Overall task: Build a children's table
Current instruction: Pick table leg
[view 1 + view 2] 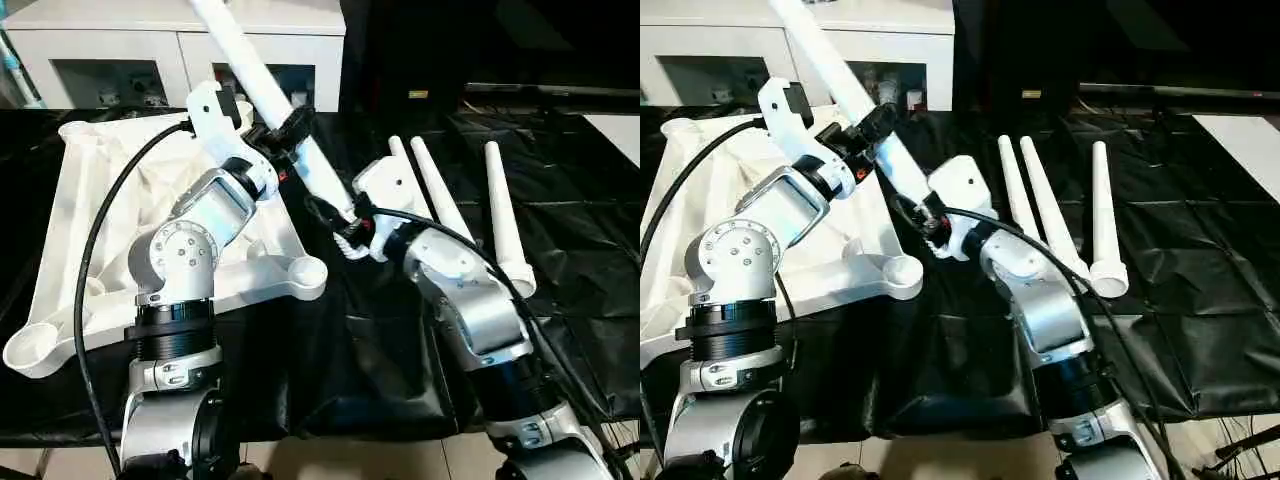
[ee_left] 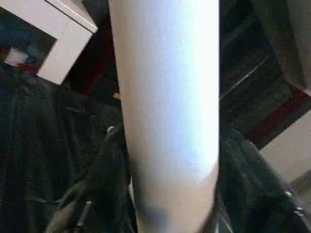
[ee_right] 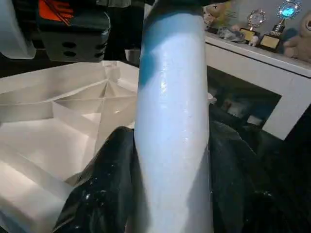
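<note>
While the white leg [image 1: 262, 85] is carried in the air above the black-sheeted table [image 1: 580, 250], it is gripped low on its shaft by the right gripper [image 1: 345, 215], clenched round it. The left gripper [image 1: 285, 128] is set around it higher up; whether those fingers have clamped cannot be told. The leg's long axis is slanted up and away toward the white cabinet [image 1: 120, 45]. The upturned table top [image 1: 85, 190] lies just to the left, its near corner socket [image 1: 305, 275] below, nearer the right arm. Three smooth tapered legs [image 1: 500, 210] are laid side by side at the right.
</note>
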Motion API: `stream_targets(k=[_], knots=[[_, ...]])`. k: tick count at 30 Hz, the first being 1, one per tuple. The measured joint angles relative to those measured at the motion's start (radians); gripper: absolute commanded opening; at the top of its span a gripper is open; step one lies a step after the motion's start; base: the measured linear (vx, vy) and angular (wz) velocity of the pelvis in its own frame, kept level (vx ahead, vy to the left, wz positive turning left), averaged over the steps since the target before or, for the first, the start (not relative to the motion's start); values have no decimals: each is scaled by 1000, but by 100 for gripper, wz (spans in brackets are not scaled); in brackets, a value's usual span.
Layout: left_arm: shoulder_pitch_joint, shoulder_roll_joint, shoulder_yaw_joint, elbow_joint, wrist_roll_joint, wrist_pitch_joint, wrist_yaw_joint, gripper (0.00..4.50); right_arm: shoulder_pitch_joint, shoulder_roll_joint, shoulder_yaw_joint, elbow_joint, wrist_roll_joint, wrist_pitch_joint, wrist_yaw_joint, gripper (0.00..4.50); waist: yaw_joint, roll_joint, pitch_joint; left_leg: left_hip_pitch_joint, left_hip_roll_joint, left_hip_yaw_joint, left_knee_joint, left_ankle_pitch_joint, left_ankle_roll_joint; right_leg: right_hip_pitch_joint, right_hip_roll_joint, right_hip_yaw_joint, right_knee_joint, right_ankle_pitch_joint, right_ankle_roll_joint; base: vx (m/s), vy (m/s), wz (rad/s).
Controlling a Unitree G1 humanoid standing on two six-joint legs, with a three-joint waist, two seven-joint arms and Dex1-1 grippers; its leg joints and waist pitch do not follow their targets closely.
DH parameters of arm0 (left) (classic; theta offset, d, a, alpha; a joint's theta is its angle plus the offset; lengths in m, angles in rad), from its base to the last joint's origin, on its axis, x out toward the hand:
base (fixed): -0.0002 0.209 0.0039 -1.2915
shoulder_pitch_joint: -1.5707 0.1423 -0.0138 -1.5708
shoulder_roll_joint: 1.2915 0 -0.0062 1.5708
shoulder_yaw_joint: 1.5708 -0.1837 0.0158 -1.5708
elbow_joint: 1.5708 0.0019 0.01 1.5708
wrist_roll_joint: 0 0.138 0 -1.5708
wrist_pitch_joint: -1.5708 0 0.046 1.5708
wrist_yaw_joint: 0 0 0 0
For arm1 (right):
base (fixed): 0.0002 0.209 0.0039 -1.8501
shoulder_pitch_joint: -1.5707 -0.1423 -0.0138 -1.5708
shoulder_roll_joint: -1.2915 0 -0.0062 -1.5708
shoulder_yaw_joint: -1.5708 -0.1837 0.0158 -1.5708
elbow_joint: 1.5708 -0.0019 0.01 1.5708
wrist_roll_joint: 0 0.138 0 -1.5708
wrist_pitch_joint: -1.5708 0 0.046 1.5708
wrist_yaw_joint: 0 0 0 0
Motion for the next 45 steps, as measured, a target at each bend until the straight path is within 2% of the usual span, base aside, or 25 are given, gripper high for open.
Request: stream_targets(k=[2,3,5,12,15,16,17,19,22,27,31,40,41,45], knots=[[2,0,4,-7,-14,8,0,224,-1,0,0,6,-1,-9,0,186,0,0,0,0,0,0,0,0,0,0,0,0,0,0,0,0,0,0],[2,0,5,-11,-19,12,0,211,-2,0,-1,11,-1,-15,-1,221,0,0,0,0,0,0,0,0,0,0,0,0,0,0,0,0,0,0],[3,0,6,-21,-27,15,0,202,-4,6,-3,19,2,-25,3,256,-1,0,0,0,0,0,0,0,0,0,0,0,0,0,0,0,0,0],[12,21,-4,-38,-38,27,-39,184,-9,16,-6,22,28,-24,11,307,-1,0,0,0,0,0,0,0,0,0,0,0,0,0,0,0,0,0],[15,50,-20,-41,-49,40,-76,184,-10,15,-30,23,50,-3,27,338,-1,0,0,0,0,0,0,0,0,0,0,0,0,0,0,0,0,0],[17,72,-33,-46,-49,42,-107,184,-13,16,-51,18,99,41,56,347,0,0,0,0,0,0,0,0,0,0,0,0,0,0,0,0,0,0],[18,93,-44,-47,-50,45,-128,184,-15,14,-64,16,128,67,74,347,0,0,0,0,0,0,0,0,0,0,0,0,0,0,0,0,0,0],[18,150,-79,-54,-49,60,-209,183,-34,-11,-102,-5,230,175,143,347,1,0,0,0,0,0,0,0,0,0,0,0,0,0,0,0,0,0],[19,219,-133,-65,-47,63,-321,183,-72,-64,-133,-27,326,278,229,347,2,0,0,0,0,0,0,0,0,0,0,0,0,0,0,0,0,0],[19,312,-205,-69,-48,79,-481,183,-95,-188,-133,-51,413,428,401,347,2,0,0,0,0,0,0,0,0,0,0,0,0,0,0,0,0,0],[18,340,-230,-88,-74,84,-598,183,-102,-219,-121,-52,469,524,474,347,1,1,0,1,0,0,0,0,0,0,0,0,1,0,0,0,0,0],[15,342,-237,-128,-158,87,-735,182,-110,-237,-56,-52,508,597,559,347,2,0,0,1,0,0,0,0,0,0,0,0,1,0,0,0,0,0],[15,342,-237,-128,-160,87,-743,182,-111,-236,-54,-52,509,602,562,320,2,0,0,1,0,0,0,0,0,0,0,0,1,0,0,0,0,0],[15,361,-239,-128,-161,78,-775,182,-123,-236,-41,-53,515,611,576,307,2,0,0,1,0,0,0,1,0,0,0,0,1,0,0,0,0,0]])
